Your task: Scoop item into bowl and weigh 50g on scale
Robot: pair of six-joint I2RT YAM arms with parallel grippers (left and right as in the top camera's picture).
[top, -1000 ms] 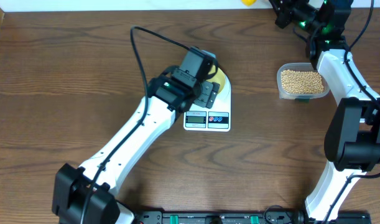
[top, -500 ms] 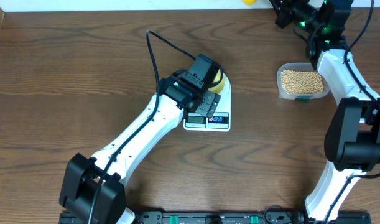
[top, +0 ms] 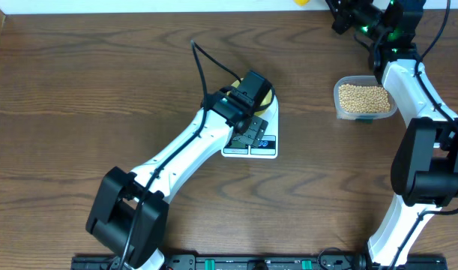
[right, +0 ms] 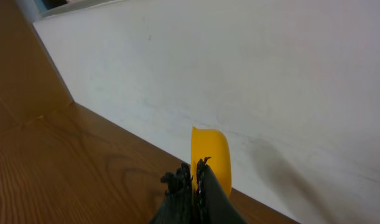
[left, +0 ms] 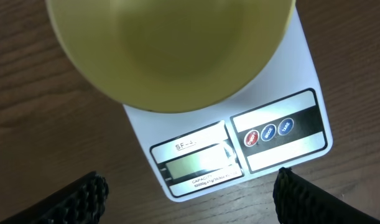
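A pale yellow bowl (top: 265,95) (left: 171,50) stands empty on the white scale (top: 270,148) (left: 301,87). The scale's grey display (left: 196,163) and round buttons (left: 267,130) face the front. My left gripper (top: 252,133) (left: 190,182) hovers open over the scale's front edge, nothing between its fingers (left: 74,199). The tan beans (top: 363,97) fill a clear tub (top: 338,105) at the right. My right gripper (top: 338,21) (right: 193,171) is shut at the far edge, holding the yellow scoop (top: 300,2) (right: 213,158) by the white wall.
A white wall (right: 252,74) runs along the table's far edge, right behind the scoop. The right arm (top: 416,90) curves down the right side past the tub. The left arm (top: 176,161) stretches diagonally from the front left to the scale.
My left arm has swung to the right, and its open gripper has slid from over the bowl toward the scale's front. The right arm has not moved.
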